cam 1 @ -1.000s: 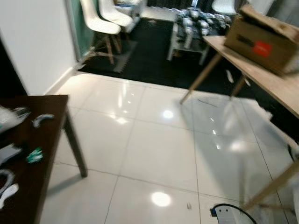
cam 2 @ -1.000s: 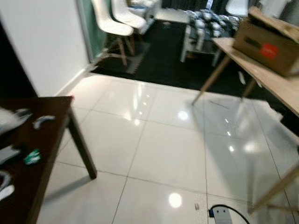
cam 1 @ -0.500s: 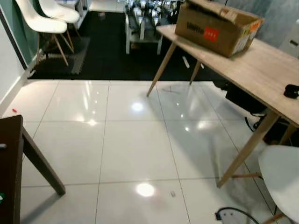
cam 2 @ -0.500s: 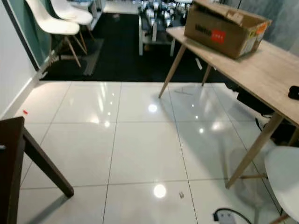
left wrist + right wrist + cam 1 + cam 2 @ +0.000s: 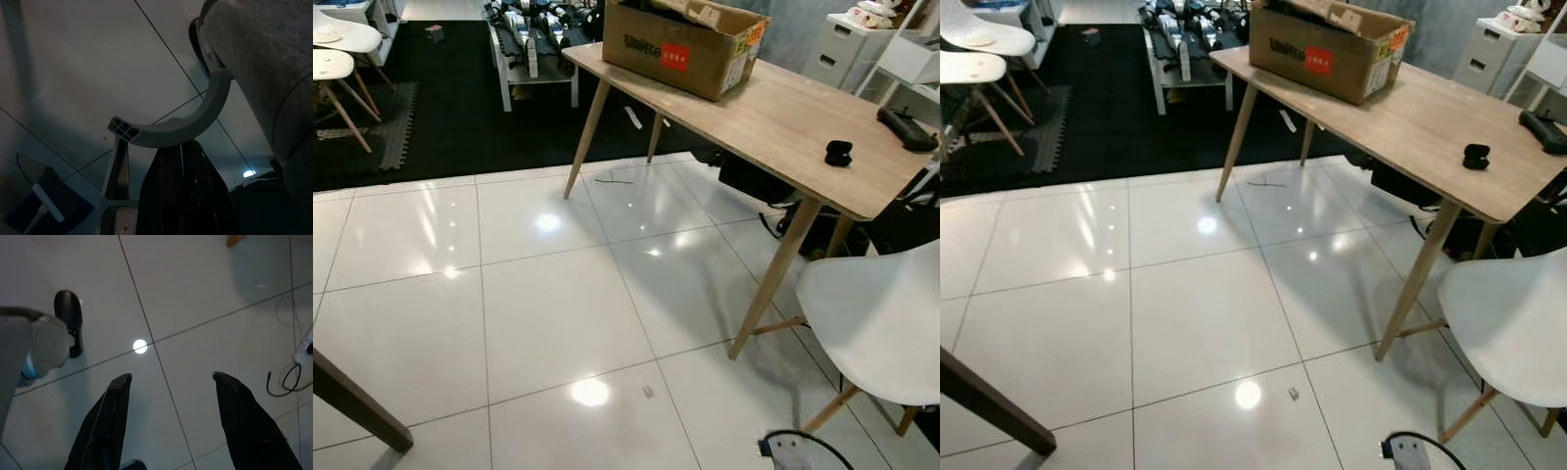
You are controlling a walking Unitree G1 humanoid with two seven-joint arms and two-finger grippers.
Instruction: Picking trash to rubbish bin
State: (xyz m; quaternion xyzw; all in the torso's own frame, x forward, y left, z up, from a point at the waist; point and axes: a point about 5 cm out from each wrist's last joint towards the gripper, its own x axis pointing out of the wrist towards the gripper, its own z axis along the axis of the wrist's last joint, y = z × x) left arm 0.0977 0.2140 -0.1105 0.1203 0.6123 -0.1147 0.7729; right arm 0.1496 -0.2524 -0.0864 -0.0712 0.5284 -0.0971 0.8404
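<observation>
White floor tiles [image 5: 548, 313] take up most of the head views, glossy and spotted with lamp reflections. A small scrap of trash [image 5: 648, 392] lies on them, near the front leg of the wooden desk [image 5: 773, 108] and well apart from anything else. On the desk stand an open cardboard box [image 5: 683, 44] at the far end, a small black object [image 5: 838, 153] near the front edge and a longer black item [image 5: 907, 129] at the right. A white chair [image 5: 876, 323] sits just beside the desk's front leg, and a power strip with a black cable [image 5: 788, 450] lies on the floor below it. Further back a black mat [image 5: 431, 108] carries two more white chairs [image 5: 337, 59] and a low white rack [image 5: 533, 54].

Compared with half a second ago the camera has swung to the right: the desk now fills the upper right, the chair seat shows almost whole, and of the dark table at the left just one leg [image 5: 357, 406] remains in the corner. A second ago that table's top, with its clutter, was in plain sight.

The right end effector [image 5: 171, 421] hangs over bare tiles with its two black fingers [image 5: 105, 421] spread wide and nothing between them; a black foot [image 5: 69, 320] and a cable show below. The left end effector [image 5: 183, 191] hangs in shade, its fingers closed on a grey curved piece held at their tips.
</observation>
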